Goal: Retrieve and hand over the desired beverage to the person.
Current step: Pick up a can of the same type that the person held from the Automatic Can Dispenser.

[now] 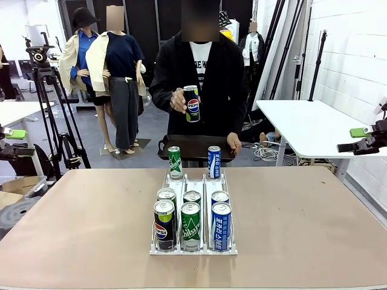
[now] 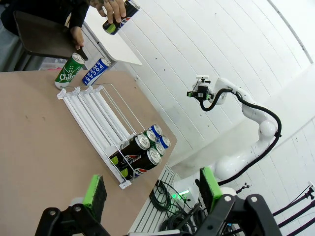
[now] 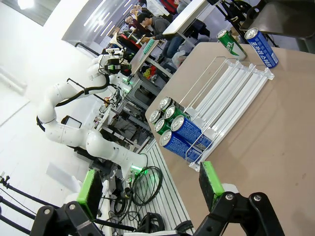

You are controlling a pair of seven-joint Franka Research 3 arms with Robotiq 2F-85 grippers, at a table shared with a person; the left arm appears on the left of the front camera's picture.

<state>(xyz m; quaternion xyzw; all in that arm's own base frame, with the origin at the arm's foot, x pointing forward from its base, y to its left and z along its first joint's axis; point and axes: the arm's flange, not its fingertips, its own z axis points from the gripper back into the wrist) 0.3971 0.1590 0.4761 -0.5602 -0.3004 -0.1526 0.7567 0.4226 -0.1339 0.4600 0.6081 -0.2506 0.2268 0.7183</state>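
The Pepsi can (image 1: 164, 225) I took for the wanted drink, since the person (image 1: 199, 66) held up a matching can (image 1: 192, 103), stood upright at the near end of the rack's (image 1: 193, 181) left lane on the surface (image 1: 302, 217). It lay ahead of my left pincer (image 2: 152, 192) and well apart from it, its pads (image 2: 95, 195) spread wide with nothing between them. The right pincer (image 3: 150, 189) was likewise spread and empty, and had the green and blue lanes in between. I judged the left side nearer.
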